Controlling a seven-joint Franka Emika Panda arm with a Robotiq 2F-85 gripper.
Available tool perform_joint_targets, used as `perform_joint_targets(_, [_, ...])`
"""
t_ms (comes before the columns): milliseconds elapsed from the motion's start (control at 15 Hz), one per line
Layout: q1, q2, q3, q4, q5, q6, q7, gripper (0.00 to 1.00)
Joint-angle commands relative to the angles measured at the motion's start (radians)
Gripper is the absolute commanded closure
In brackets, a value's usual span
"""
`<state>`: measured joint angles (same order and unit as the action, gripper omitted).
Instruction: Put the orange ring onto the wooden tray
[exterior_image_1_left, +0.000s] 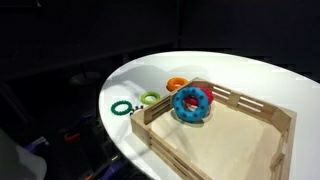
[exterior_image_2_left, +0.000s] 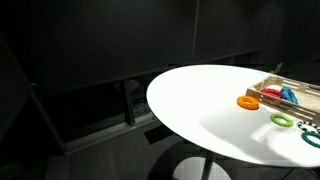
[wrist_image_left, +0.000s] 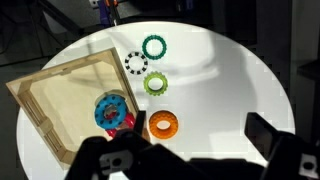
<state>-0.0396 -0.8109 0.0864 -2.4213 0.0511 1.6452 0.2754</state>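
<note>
Only the gripper shows, in the wrist view: black, blocky and matte. Its fingers are blurred dark slabs with rounded corners.

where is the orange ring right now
In the wrist view the orange ring lies on the white table just outside the wooden tray, right of the blue ring in the tray and below the light green ring.

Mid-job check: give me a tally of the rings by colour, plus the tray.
orange ring: 1
light green ring: 1
dark green ring: 1
dark dotted ring: 1
blue ring: 1
red ring: 1
wooden tray: 1
Total: 7 (6 rings, 1 tray)
</note>
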Motion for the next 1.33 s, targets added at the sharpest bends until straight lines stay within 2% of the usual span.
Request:
perform_joint_targets(0, [-0.015,0.107,0.013,0.111,0.013,-0.003,0.035,0.0])
perform_joint_targets(733, [-0.017,0.437,-0.001,0.357,0.019,0.02,0.125,0.0])
perform_joint_targets(1267, [-0.003,0.576,-0.018,0.351,0.001,0.221,0.101,0.0])
